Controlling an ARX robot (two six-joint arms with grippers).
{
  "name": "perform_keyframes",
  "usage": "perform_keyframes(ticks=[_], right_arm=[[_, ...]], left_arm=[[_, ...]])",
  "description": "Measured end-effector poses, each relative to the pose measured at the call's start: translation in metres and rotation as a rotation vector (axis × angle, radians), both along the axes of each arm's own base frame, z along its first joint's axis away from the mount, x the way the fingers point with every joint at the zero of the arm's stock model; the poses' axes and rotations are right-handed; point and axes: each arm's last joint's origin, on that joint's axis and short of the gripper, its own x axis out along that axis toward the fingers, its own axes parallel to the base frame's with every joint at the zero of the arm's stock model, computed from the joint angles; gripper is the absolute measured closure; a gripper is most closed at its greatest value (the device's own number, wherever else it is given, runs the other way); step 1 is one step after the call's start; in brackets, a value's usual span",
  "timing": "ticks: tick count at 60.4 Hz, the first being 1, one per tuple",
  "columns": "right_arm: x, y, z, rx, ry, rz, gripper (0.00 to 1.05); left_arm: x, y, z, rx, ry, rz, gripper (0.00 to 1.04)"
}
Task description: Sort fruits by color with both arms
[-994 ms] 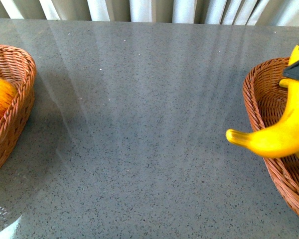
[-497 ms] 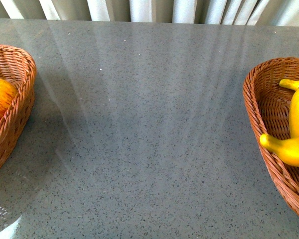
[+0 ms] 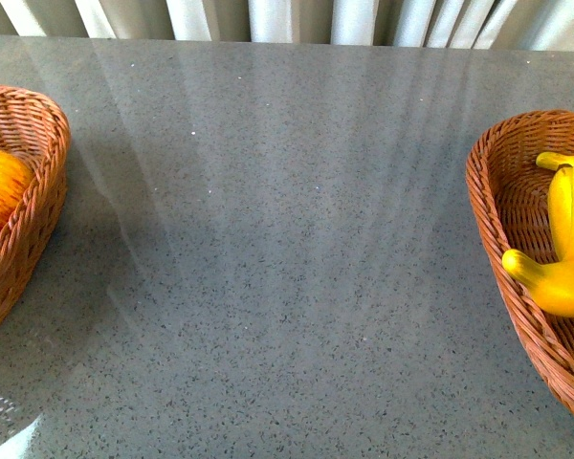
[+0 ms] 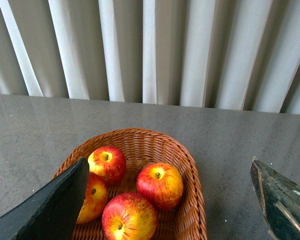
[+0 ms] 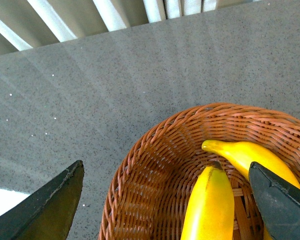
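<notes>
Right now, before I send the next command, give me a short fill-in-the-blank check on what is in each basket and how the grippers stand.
1. The left wrist view shows ____ apples in the left basket.
2. The right basket holds only ____.
3. Both the left gripper and the right gripper are ____, holding nothing.
4. The table between the baskets carries ____ fruit.

Missing words: four; bananas; open; no

My body camera looks down and forward across the grey bench (image 3: 277, 249) toward the curtain (image 3: 268, 19). My left wrist camera hangs close above the apple basket (image 4: 192, 175), facing the curtain; the body view shares that basket at its edge. My right wrist camera sits close over the banana basket (image 5: 155, 165), likewise shared.
</notes>
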Motion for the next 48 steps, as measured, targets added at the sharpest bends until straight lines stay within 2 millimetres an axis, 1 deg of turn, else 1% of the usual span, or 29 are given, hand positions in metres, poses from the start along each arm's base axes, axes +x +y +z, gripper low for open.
perform_keyframes(ticks=[7, 9, 12, 13, 17, 20, 24, 26, 33, 34, 36, 42, 48], right_arm=[[-0.001, 0.000, -0.001, 0.000, 0.005, 0.000, 0.09], [-0.001, -0.001, -0.005, -0.025, -0.034, -0.023, 0.12], [-0.005, -0.003, -0.008, -0.099, -0.178, -0.063, 0.20], [-0.007, -0.003, -0.009, -0.112, -0.201, -0.070, 0.22], [-0.022, -0.005, -0.014, -0.159, -0.328, -0.083, 0.34], [-0.030, -0.005, -0.012, -0.171, -0.383, -0.084, 0.41], [-0.042, -0.005, -0.010, -0.187, -0.439, -0.085, 0.54], [-0.047, -0.005, -0.011, -0.191, -0.455, -0.086, 0.59], [-0.065, -0.005, -0.021, -0.201, -0.415, -0.081, 0.78], [-0.066, -0.005, -0.021, -0.202, -0.414, -0.080, 0.80], [-0.071, -0.005, -0.022, -0.206, -0.411, -0.078, 0.87], [-0.082, -0.005, -0.019, -0.208, -0.425, -0.081, 1.03], [-0.092, -0.005, -0.019, -0.211, -0.424, -0.080, 1.03]], left_arm=[[0.000, 0.000, 0.000, 0.000, 0.000, 0.000, 0.09], [0.000, 0.000, 0.000, 0.000, 0.000, 0.000, 0.09], [0.000, 0.000, 0.000, 0.000, 0.000, 0.000, 0.09], [0.000, 0.000, 0.000, 0.000, 0.000, 0.000, 0.09], [0.000, 0.000, 0.000, 0.000, 0.000, 0.000, 0.09], [0.000, 0.000, 0.000, 0.000, 0.000, 0.000, 0.09], [0.000, 0.000, 0.000, 0.000, 0.000, 0.000, 0.09], [0.000, 0.000, 0.000, 0.000, 0.000, 0.000, 0.09], [0.000, 0.000, 0.000, 0.000, 0.000, 0.000, 0.09], [0.000, 0.000, 0.000, 0.000, 0.000, 0.000, 0.09], [0.000, 0.000, 0.000, 0.000, 0.000, 0.000, 0.09], [0.000, 0.000, 0.000, 0.000, 0.000, 0.000, 0.09], [0.000, 0.000, 0.000, 0.000, 0.000, 0.000, 0.09]])
